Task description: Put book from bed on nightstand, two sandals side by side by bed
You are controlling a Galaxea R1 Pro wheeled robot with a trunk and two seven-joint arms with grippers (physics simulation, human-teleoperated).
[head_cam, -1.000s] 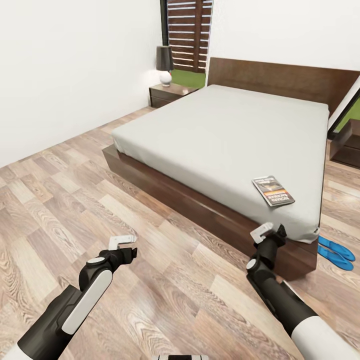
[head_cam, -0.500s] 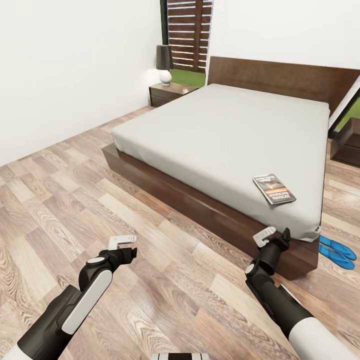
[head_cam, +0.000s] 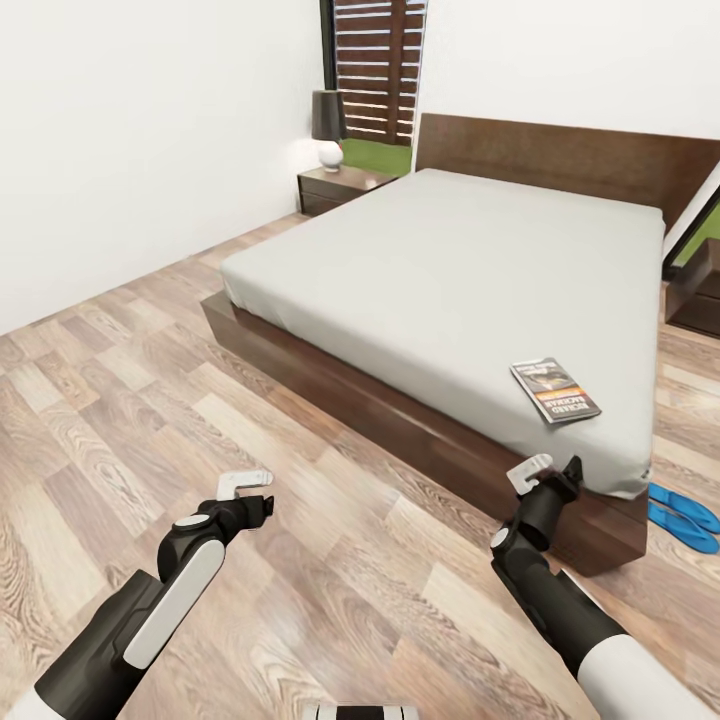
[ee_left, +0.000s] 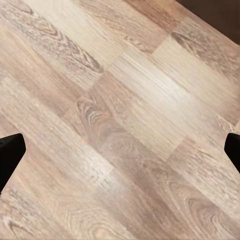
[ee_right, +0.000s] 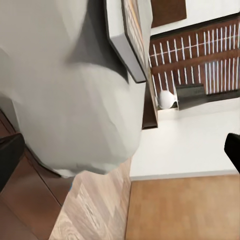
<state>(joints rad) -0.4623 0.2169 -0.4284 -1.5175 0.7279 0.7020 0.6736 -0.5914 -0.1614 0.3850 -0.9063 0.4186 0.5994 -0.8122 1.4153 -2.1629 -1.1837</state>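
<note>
The book (head_cam: 556, 390), dark grey with an orange band, lies flat on the grey mattress of the bed (head_cam: 450, 250), near its front right corner. The right wrist view shows the book (ee_right: 127, 40) edge-on on the mattress (ee_right: 60, 100). My right gripper (head_cam: 548, 470) hovers open in front of the bed frame, below the book and apart from it. My left gripper (head_cam: 250, 492) is open over bare floor, its fingertips (ee_left: 10, 155) spread wide. The two blue sandals (head_cam: 685, 508) lie together on the floor right of the bed's foot corner. One nightstand (head_cam: 340, 187) stands at the bed's far left, another (head_cam: 695, 295) at the right edge.
A dark-shaded lamp (head_cam: 329, 128) with a white base stands on the far left nightstand. The dark headboard (head_cam: 560, 160) backs onto the white wall. Wood-plank floor (head_cam: 120, 400) stretches wide to the left of the bed.
The whole view has shifted slightly, so the bed, book and sandals sit a little lower and further right. My right gripper dipped and turned a little. The left arm is unchanged.
</note>
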